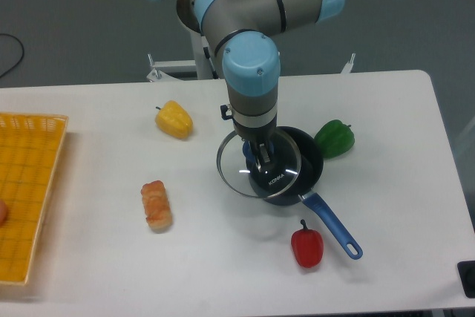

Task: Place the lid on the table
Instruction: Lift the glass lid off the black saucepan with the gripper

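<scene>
The fingers (259,157) point straight down at centre frame and are clenched on the dark blue knob of the lid (236,174), a clear glass disc with a thin silver rim. The lid sits tilted over the left part of the dark blue pot (310,172), overlapping its rim on that side and reaching out past it toward the left; whether its lower left edge touches the desk (393,131) cannot be told. The pot stands just right of centre, its long blue handle running toward the lower right; its inside shows dark, and any contents cannot be made out. A yellow-orange mesh basket (30,146) lies at the left edge of the frame, with a small reddish item (2,213) partly cut off inside it at its left side. On the desk: a yellow pepper (174,119) upper left of the pot, a green pepper (335,139) touching or just beside the pot on its right, a red pepper (307,246) below, near the handle, and a bread-like roll (156,205) at lower left. The arm (251,72) descends from the top centre, its grey and light-blue wrist upright above the lid.
</scene>
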Controlling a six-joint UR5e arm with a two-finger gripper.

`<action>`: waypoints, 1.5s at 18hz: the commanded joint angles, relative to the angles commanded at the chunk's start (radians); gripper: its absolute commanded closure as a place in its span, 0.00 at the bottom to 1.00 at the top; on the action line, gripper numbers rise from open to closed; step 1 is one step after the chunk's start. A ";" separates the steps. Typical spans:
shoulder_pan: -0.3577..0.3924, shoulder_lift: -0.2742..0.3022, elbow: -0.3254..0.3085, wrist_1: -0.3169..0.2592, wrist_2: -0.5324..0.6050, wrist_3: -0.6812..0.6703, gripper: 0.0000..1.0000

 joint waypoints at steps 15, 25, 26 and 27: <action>-0.043 -0.038 0.015 0.043 -0.005 -0.129 0.52; -0.110 -0.077 -0.003 0.078 -0.003 -0.318 0.52; -0.115 -0.081 -0.009 0.090 -0.003 -0.322 0.52; -0.124 -0.084 -0.014 0.103 -0.002 -0.331 0.52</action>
